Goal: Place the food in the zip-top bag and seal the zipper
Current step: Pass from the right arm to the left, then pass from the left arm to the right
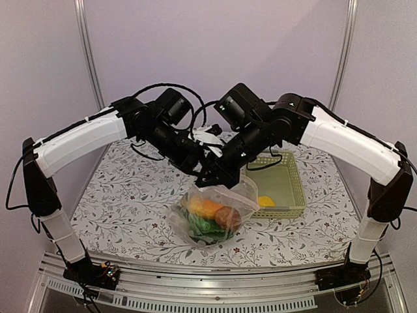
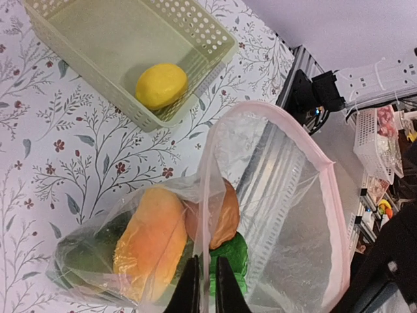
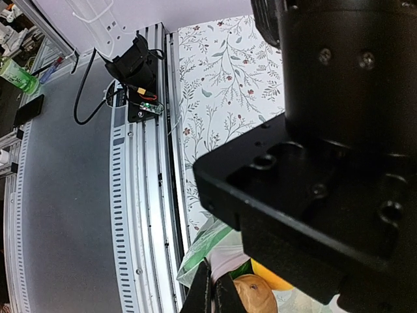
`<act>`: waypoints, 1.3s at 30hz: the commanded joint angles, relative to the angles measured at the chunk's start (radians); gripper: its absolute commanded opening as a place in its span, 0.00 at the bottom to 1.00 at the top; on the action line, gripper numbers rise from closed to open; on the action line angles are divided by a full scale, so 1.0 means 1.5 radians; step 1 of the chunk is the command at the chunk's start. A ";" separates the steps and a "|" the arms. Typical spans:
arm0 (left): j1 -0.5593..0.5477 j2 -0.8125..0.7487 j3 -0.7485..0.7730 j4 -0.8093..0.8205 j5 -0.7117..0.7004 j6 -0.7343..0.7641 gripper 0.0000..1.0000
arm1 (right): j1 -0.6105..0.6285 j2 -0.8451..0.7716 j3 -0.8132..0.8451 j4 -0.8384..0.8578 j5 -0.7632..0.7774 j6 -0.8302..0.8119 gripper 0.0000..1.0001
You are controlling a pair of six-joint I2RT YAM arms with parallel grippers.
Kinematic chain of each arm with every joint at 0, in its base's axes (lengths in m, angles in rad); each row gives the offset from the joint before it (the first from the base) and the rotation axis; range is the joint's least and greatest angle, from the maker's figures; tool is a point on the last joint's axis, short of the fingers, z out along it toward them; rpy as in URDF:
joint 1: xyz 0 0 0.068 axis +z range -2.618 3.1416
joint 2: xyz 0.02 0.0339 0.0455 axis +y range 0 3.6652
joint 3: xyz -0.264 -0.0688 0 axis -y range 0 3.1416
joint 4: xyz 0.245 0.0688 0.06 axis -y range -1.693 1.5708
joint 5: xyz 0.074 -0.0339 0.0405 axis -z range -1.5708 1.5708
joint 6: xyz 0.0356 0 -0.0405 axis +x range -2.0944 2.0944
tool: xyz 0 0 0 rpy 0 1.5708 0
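The zip-top bag point(image 1: 242, 207) stands on the flowered table with its mouth held open. Its pink-tinted zipper point(image 2: 330, 195) forms a loop. Inside lie the orange-yellow oval point(image 2: 150, 241), the brown potato point(image 2: 228, 218), a dark green lump point(image 2: 233, 255) and more green pieces point(image 1: 203, 225). The yellow lemon point(image 2: 161, 85) lies in the pale green basket point(image 2: 215, 39). My left gripper point(image 2: 208, 287) is shut on the bag's rim. My right gripper point(image 3: 214, 297) is shut on the bag's edge near the potato point(image 3: 255, 297). Both grippers meet above the bag; the right gripper point(image 1: 210, 177) is beside the left gripper point(image 1: 197, 167).
The basket point(image 1: 296, 189) stands right of the bag, with a gap between them. The aluminium rail point(image 1: 208, 267) runs along the table's near edge and also shows in the right wrist view point(image 3: 140, 195). The left arm's black body point(image 3: 339, 163) blocks much of the right half of the right wrist view.
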 commanded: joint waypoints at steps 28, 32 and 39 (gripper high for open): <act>0.045 -0.086 0.057 0.017 -0.163 -0.012 0.00 | -0.210 -0.094 -0.113 0.079 0.101 0.194 0.66; 0.043 -0.101 0.035 0.035 -0.150 0.000 0.00 | -0.210 -0.057 -0.099 0.086 0.117 0.188 0.68; 0.043 -0.110 0.027 0.038 -0.172 0.000 0.00 | -0.210 -0.017 -0.092 0.075 -0.007 0.163 0.41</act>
